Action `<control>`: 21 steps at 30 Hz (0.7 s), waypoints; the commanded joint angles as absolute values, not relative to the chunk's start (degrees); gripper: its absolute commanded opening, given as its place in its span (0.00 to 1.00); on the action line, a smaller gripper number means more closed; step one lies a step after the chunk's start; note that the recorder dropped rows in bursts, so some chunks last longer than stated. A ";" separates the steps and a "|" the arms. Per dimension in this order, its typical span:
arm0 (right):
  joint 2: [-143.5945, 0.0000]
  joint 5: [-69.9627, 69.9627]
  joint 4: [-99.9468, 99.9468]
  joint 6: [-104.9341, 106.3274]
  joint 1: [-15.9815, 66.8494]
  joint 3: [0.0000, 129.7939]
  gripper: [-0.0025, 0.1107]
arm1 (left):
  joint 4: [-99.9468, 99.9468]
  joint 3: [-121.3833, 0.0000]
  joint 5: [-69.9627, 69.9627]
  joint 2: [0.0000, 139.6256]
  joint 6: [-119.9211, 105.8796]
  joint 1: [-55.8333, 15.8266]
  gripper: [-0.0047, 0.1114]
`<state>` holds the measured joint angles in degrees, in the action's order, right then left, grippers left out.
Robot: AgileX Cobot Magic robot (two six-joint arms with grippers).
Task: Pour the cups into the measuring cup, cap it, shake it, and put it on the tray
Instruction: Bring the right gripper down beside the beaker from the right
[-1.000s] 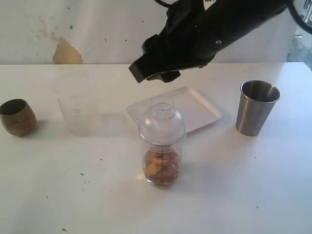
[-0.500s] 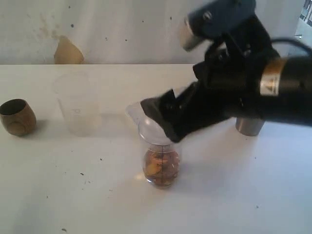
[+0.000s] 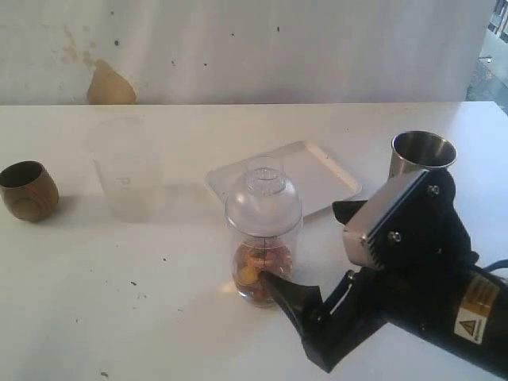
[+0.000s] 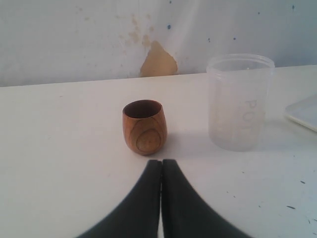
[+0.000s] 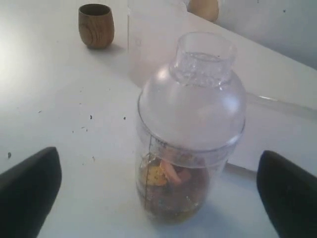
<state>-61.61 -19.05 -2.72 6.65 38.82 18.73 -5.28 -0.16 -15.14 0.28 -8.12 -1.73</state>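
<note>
The measuring cup point(image 3: 262, 266) stands upright mid-table with brown and orange contents, and a clear dome lid point(image 3: 263, 205) sits on it. My right gripper point(image 3: 304, 244) is open, at the cup's front right. In the right wrist view the measuring cup point(image 5: 185, 163) stands just ahead of the wide-spread fingers point(image 5: 29, 191) of the right gripper point(image 5: 158, 158), untouched. The wooden cup point(image 3: 28, 190) stands at the far left. The steel tumbler point(image 3: 422, 152) is at the right, partly behind my arm. My left gripper point(image 4: 161, 162) is shut and empty, well short of the wooden cup point(image 4: 144, 127). The white tray point(image 3: 321, 171) lies behind the measuring cup.
A frosted plastic cup point(image 3: 127, 171) stands between the wooden cup and the tray, and it also shows in the left wrist view as the frosted cup point(image 4: 240, 101). The wall runs along the table's far edge.
My right arm has swung down from above the tray to the measuring cup's front right. Its jaws have opened wide. The cups and tray have not moved.
</note>
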 commanded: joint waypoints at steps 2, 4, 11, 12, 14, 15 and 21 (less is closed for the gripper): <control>-62.13 -23.96 -2.76 7.29 38.91 15.40 0.95 | -5.10 0.00 -14.57 0.00 -8.19 -1.81 0.04; -63.45 -27.39 -2.76 7.29 38.91 14.58 0.95 | -5.10 0.00 -14.57 0.00 -8.19 -1.81 0.04; -76.25 -38.39 -2.90 5.51 38.91 13.95 0.95 | -5.10 0.00 -14.57 0.00 -8.19 -1.81 0.04; -78.42 -40.64 -2.90 4.89 38.91 13.95 0.95 | -5.10 0.00 -14.57 0.00 -8.19 -1.81 0.04; -82.01 -44.39 -2.90 3.65 38.91 13.95 0.95 | -5.10 0.00 -14.57 0.00 -8.19 -1.81 0.04; -83.78 -46.48 -2.90 2.85 38.91 13.95 0.95 | -5.10 0.00 -14.57 0.00 -8.19 -1.81 0.04; -91.14 -56.85 -2.90 1.23 38.91 14.23 0.95 | -5.10 0.00 -14.57 0.00 -8.19 -1.81 0.04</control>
<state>-88.71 -51.10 -2.72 1.91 38.87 14.18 -5.28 -0.16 -15.14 0.28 -8.12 -1.73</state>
